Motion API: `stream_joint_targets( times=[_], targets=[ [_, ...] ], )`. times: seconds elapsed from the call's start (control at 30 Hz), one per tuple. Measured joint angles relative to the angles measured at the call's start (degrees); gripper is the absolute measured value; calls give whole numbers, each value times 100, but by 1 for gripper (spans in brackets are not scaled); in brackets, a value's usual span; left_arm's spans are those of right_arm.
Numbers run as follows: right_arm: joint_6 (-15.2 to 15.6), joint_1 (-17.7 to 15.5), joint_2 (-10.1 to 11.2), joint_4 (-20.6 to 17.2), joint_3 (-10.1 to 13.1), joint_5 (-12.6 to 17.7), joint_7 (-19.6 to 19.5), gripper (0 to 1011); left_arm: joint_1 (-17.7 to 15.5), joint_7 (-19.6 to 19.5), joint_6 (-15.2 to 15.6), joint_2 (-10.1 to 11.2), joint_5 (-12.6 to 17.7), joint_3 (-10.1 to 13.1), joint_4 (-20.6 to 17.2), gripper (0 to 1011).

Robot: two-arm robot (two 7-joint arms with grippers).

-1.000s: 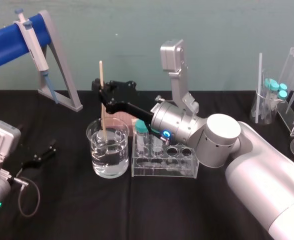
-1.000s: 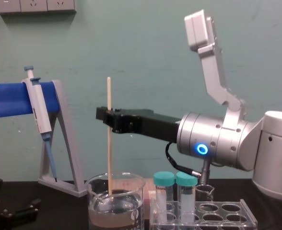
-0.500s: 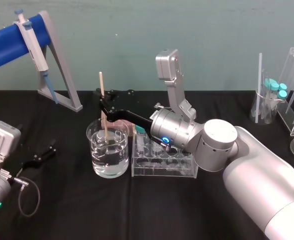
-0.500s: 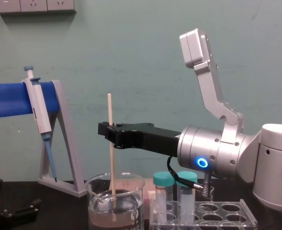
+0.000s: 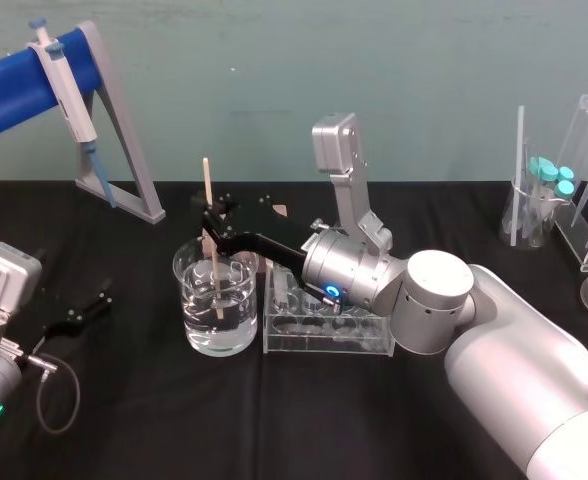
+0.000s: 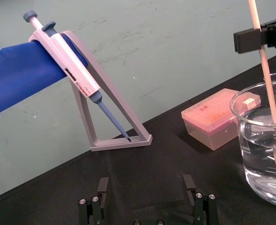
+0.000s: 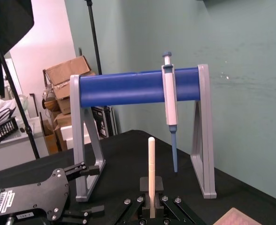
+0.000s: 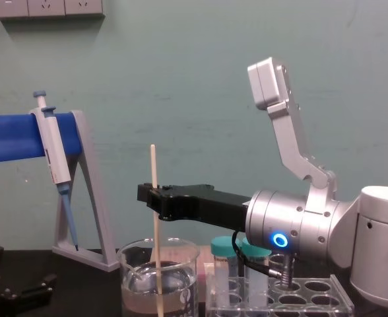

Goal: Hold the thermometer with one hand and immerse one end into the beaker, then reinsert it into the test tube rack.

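Dropping since a second ago: the right gripper [image 5: 212, 228] is carrying the thermometer [image 5: 207, 185] lower, and the rod's top is now sitting much closer to the rim of the beaker [image 5: 189, 300] than it was. The silver wrist is sinking too, down toward the test tube rack [image 5: 329, 335]

Thermometer is standing near upright inside the beaker, leaning a little. Its lower end is lying under the water line, close to the glass floor; whether it is touching the floor I cannot tell. Its upper part is sticking up well above the rim

Right gripper is hovering just above the beaker's rim, its fingers pinched narrow on the rod about a third of the way down from its top – the right wrist view is showing the pale stick clamped in it. The arm is reaching in from the beaker's right, passing over the rack

Rack is sitting just right of the beaker, almost against it, with teal-capped tubes [image 8: 225, 264] standing in the holes nearest the beaker

Left gripper [image 6: 147, 206] is lying idle on the black table [image 5: 174, 420], well to the beaker's left, fingers spread wide and gripping nothing

Pipette [image 5: 64, 75] is hanging on the grey stand [image 5: 124, 160], behind and left of the beaker. A pink tip box [image 6: 213, 119] is sitting just behind the beaker
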Motion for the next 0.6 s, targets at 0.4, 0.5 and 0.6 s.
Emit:
stream_joint_targets(
  times=[0.4, 0.5, 0.6],
  targets=[
    [4, -7, -5, 12, -4, -22, 0, 54, 0, 0, 0, 0, 0, 0, 0, 1004],
    [6, -7, -3, 10, -4, -20, -2, 53, 0, 0, 0, 0, 0, 0, 0, 1004],
    [7, -6, -2, 8, -4, -18, -3, 54, 0, 0, 0, 0, 0, 0, 0, 1004]
  ],
)
